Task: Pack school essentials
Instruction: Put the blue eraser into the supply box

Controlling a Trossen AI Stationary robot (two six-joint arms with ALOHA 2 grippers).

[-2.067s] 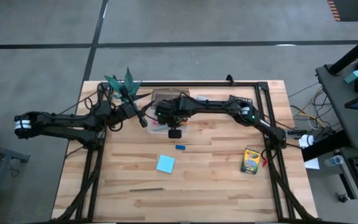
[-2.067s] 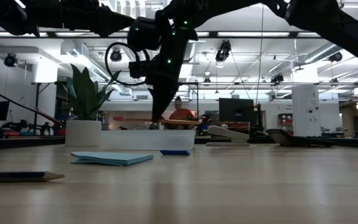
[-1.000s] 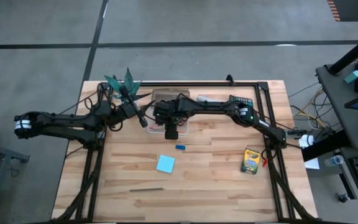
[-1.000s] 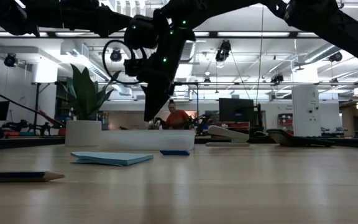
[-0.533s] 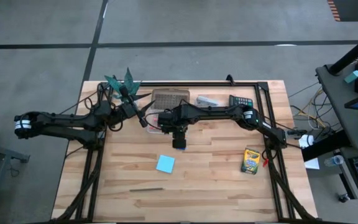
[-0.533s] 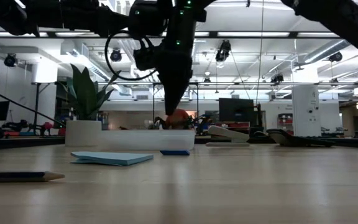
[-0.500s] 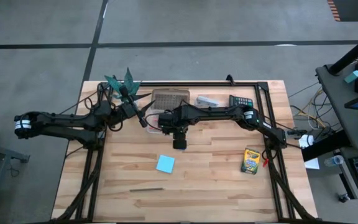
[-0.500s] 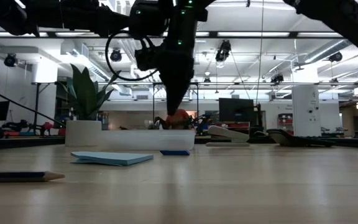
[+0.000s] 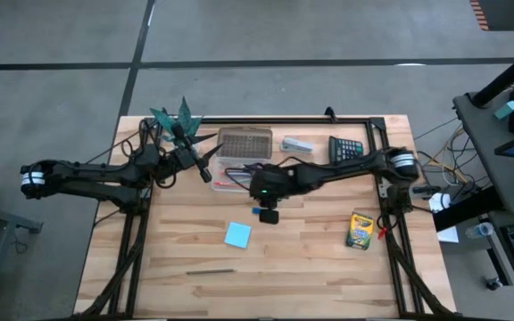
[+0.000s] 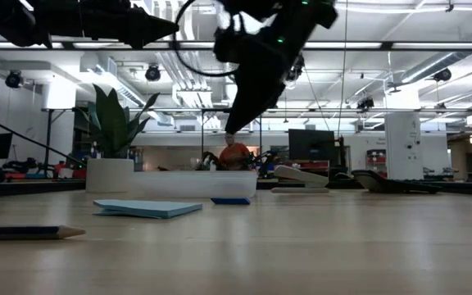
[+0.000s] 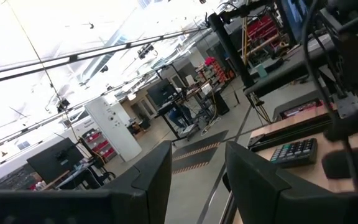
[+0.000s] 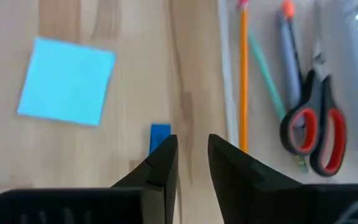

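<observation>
In the high view my right gripper [image 9: 269,215] hovers above the table beside the tiny blue eraser [image 9: 257,211], near the clear case [image 9: 236,176]. Its wrist view shows the fingers [image 12: 191,147] a little open and empty, with the eraser [image 12: 160,135] just beside one tip. Red-handled scissors [image 12: 312,132], an orange pencil [image 12: 243,74] and other pens lie flat in the case. The light-blue notepad [image 9: 237,234] lies flat on the wood, as do the crayon box [image 9: 358,230] and a grey pencil [image 9: 211,272]. My left gripper [image 9: 207,173] waits open at the case's left end.
A textured lid [image 9: 244,143], grey stapler [image 9: 297,143] and black calculator [image 9: 346,147] sit along the far edge. A potted plant [image 9: 175,120] stands at the far left corner. A black frame [image 9: 384,169] borders the table. Bare wood lies between the notepad and the crayon box.
My right gripper has left the space over the case, moving toward the table's near edge and slightly right, and has risen; it now hangs by the eraser. Its arm has drawn back toward the right. The objects on the table have not moved.
</observation>
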